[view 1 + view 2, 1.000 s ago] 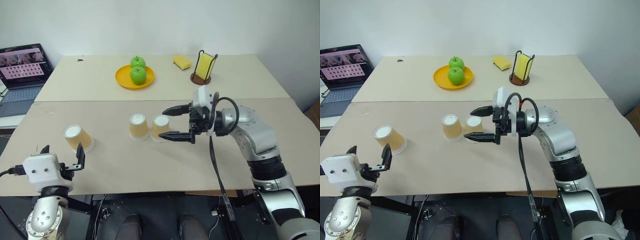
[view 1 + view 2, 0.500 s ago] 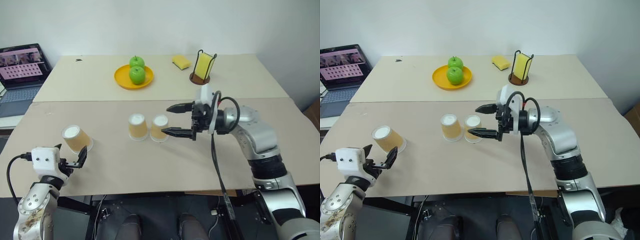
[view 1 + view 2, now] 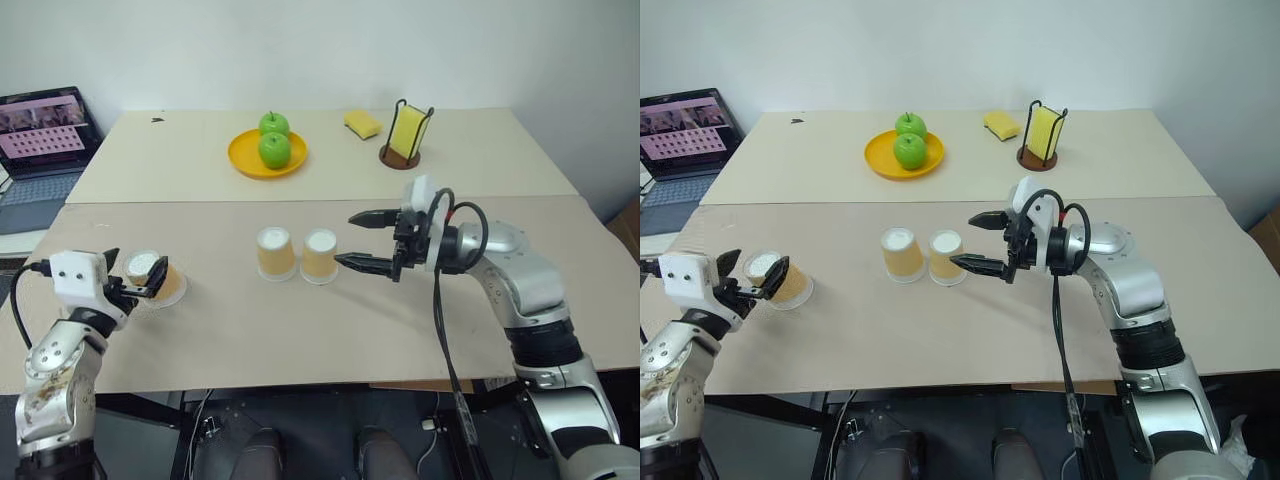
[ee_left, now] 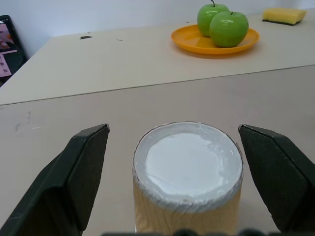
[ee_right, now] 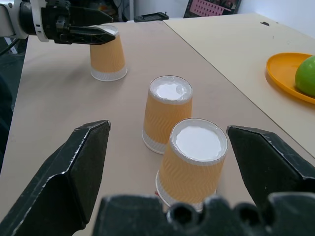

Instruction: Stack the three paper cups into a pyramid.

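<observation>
Three tan-orange paper cups stand upside down on the near table. Two are side by side in the middle, the left cup [image 3: 275,252] and the right cup [image 3: 320,256]. The third cup [image 3: 156,279] stands alone at the left. My left gripper [image 3: 133,277] is open, with a finger on each side of that third cup [image 4: 188,169], not closed on it. My right gripper [image 3: 345,240] is open and empty, pointing left, its tips just to the right of the middle pair [image 5: 194,157].
On the far table are a yellow plate [image 3: 240,157] with two green apples [image 3: 275,148], a yellow sponge [image 3: 364,123] and a wire holder [image 3: 405,135] with another sponge. A laptop [image 3: 45,135] sits at the far left. A seam separates the two tables.
My left gripper has moved forward until its open fingers flank the lone left cup. My right gripper has drawn back to the right, away from the right cup of the pair.
</observation>
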